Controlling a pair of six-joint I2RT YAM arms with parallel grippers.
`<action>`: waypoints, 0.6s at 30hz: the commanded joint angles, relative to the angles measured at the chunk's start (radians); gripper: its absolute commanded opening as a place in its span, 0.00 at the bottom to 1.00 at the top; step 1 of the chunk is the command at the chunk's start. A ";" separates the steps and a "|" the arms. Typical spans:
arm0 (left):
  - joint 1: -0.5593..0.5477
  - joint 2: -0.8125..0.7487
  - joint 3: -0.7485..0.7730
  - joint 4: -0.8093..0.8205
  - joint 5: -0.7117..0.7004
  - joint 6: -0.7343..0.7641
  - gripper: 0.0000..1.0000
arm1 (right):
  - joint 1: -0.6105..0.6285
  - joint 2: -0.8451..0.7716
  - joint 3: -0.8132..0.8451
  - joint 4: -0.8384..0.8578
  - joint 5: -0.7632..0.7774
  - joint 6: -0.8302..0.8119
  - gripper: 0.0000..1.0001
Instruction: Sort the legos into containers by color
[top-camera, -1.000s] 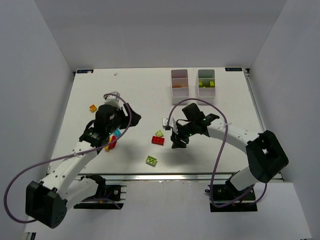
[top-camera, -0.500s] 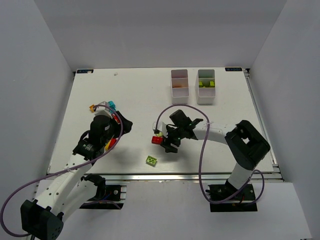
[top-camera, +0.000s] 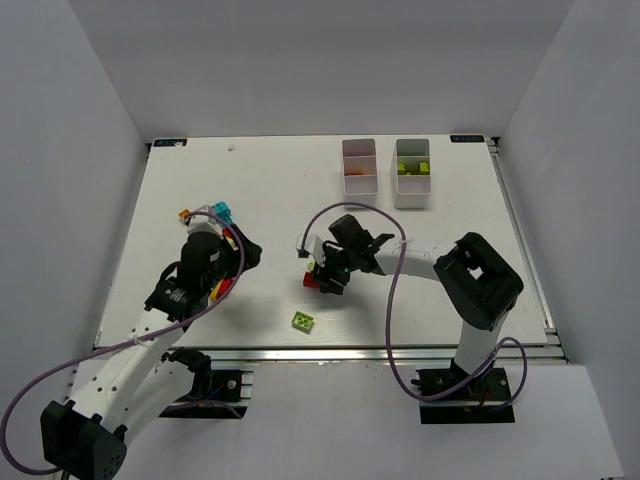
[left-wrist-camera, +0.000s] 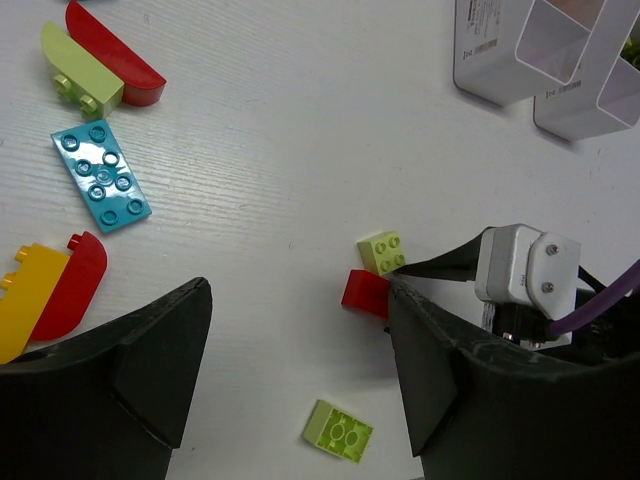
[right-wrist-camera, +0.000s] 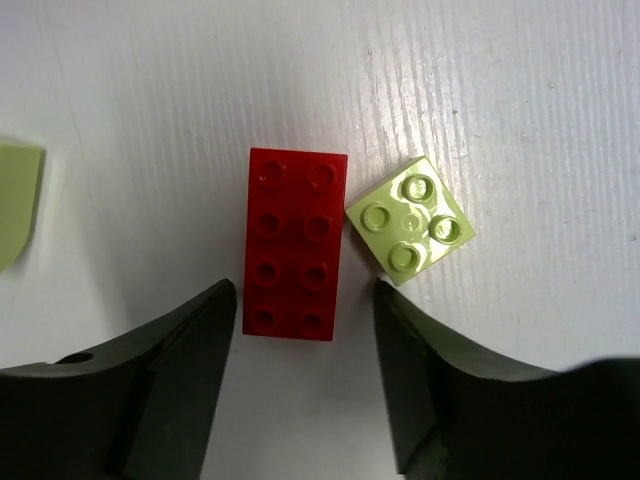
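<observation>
A robot lab cell: white table (top-camera: 270, 200) boxed by white walls (top-camera: 330, 60).

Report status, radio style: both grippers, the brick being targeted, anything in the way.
Left gripper open, empty. Right gripper open over red brick, not gripping. Lime brick tight beside it, close to one finger's path.

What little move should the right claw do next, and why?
Probably drop straight down and squeeze the red brick. The right claw is open with one finger on each side of the brick's near end, so it looks lined up. It should go gently, since the lime brick sits close against the red one's side and could get nudged.
</observation>
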 joint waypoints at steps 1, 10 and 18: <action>-0.001 -0.032 0.020 -0.013 -0.025 -0.017 0.81 | 0.017 0.016 0.042 0.012 0.007 0.018 0.61; -0.001 -0.072 -0.003 -0.015 -0.039 -0.029 0.81 | 0.013 -0.126 -0.012 -0.055 0.001 -0.137 0.17; -0.001 -0.076 -0.043 0.056 0.018 -0.058 0.81 | -0.117 -0.307 0.073 -0.021 0.117 -0.375 0.00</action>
